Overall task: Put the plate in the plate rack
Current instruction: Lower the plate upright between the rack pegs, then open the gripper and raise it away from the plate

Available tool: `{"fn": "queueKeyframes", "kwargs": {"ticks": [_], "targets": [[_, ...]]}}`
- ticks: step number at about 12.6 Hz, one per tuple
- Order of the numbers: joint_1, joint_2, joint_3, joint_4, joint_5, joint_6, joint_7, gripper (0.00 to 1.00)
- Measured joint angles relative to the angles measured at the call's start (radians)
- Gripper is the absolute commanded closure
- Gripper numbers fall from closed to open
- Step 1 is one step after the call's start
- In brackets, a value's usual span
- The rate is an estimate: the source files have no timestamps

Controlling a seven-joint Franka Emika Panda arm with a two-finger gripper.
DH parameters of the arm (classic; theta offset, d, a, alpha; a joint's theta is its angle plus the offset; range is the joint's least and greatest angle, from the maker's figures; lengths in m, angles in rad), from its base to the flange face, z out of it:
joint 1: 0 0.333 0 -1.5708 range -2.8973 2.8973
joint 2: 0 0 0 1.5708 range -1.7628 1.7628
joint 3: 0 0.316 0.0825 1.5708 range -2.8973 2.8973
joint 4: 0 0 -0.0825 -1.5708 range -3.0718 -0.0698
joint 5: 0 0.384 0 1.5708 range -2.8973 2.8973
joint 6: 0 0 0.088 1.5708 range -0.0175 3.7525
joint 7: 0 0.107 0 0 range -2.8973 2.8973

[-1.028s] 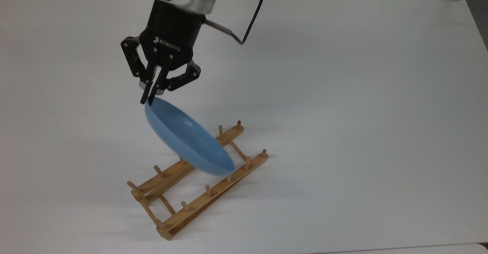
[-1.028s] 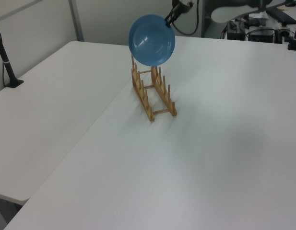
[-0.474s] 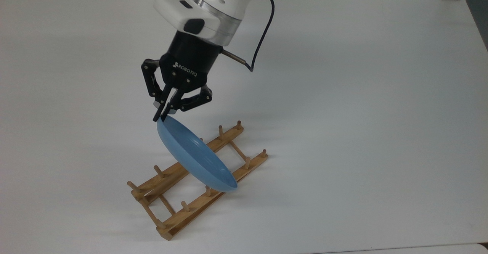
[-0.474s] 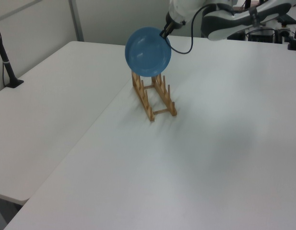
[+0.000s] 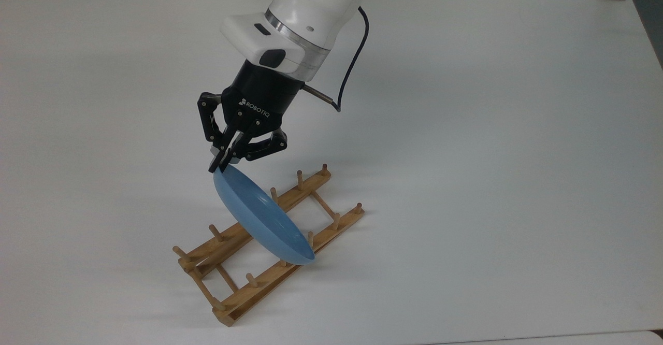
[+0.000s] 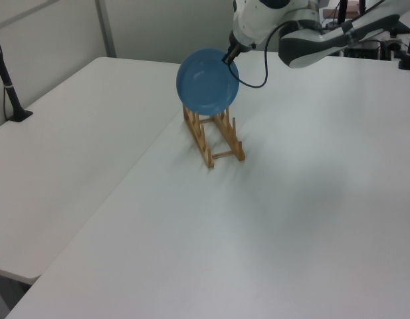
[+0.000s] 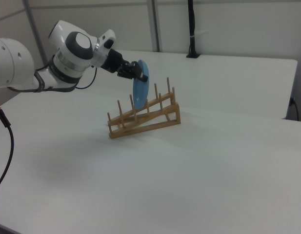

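The light-blue plate stands almost on edge, its lower rim down among the pegs of the light-brown wooden plate rack. My gripper is shut on the plate's top rim, reaching in from the top view's upper middle. The plate sits near the middle of the rack's length. Whether its lower edge rests on the rails is hidden behind the plate.
The rack stands on a wide white table. A black cable hangs from the wrist. A black post base sits at the left view's left edge, and another black post rises at the table's far side in the right view.
The arm has come lower and carried the plate down into the rack. The plate now stands steeper, between the pegs. The grip on the rim is unchanged.
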State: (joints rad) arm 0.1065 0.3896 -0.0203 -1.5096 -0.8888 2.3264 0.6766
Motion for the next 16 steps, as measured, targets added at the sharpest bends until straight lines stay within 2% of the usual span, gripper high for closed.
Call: {"fn": "queueKeyframes", "kwargs": {"ticks": [2, 4, 8, 9, 11, 13, 14, 16], "targets": [[0.002, 0.0, 0.0, -0.016, -0.008, 0.0, 0.0, 0.52], [0.002, 0.0, 0.0, -0.022, -0.011, 0.0, 0.001, 0.28], [0.003, -0.001, 0.0, -0.02, -0.011, 0.0, 0.02, 0.23], [0.004, -0.001, 0.0, -0.018, -0.011, 0.001, 0.035, 0.14], [0.02, -0.005, 0.001, -0.008, -0.011, 0.001, 0.098, 0.12], [0.041, -0.009, 0.003, 0.001, 0.003, 0.001, 0.146, 0.0], [0.055, -0.013, 0.003, 0.004, 0.056, 0.001, 0.157, 0.0], [0.062, -0.044, 0.003, 0.008, 0.236, -0.031, 0.143, 0.0]]}}
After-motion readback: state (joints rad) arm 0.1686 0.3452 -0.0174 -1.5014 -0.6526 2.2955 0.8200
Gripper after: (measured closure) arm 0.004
